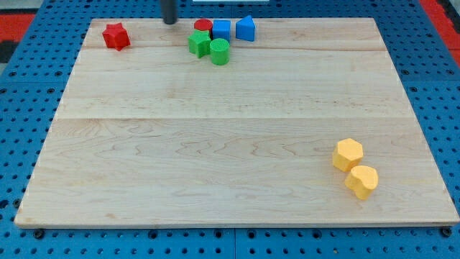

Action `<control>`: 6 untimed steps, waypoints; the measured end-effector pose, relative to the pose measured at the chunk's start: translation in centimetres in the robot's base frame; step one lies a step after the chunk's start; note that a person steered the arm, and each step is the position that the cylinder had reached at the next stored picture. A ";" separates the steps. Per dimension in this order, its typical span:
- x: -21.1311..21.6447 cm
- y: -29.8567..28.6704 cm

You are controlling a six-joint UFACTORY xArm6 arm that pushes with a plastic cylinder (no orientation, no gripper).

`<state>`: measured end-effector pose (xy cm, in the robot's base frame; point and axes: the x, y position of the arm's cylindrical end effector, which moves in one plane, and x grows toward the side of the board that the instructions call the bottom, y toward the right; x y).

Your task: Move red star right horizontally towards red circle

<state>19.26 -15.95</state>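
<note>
a pale wooden board (pixel 237 144) made of joined planks fills most of the view, lying on a blue perforated metal table (pixel 14 144) that shows around its edges. near the board's lower right corner sit the two biggest blocks, a yellow hexagonal block (pixel 348 154) and, just below it and to its right, a second yellow block (pixel 361 181) with rounded corners, the two touching or nearly so. along the view's top edge there is a tight cluster: a blue block with a pointed top (pixel 246 28) on the view's right, a blue cube-like block (pixel 221 29) just beside it, a red circle block (pixel 203 26) partly hidden behind its neighbours, a green star-like block (pixel 199 44) in front of it, and a green cylinder block (pixel 220 52) touching the green star on the right. the red star block (pixel 116 36) stands alone near the board's upper left corner, well apart from the cluster and at roughly the same height in the view as the red circle. the dark rod comes down from the view's top, and my tip (pixel 169 22) rests between the red star and the cluster, nearer the cluster, touching no block. there is no claw on this arm, so it holds nothing
</note>
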 end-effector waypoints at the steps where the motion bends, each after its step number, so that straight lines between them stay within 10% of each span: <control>1: 0.0 -11.0; 3: 6.5 -12.8; 5: 5.9 0.1; 6: 5.9 -8.3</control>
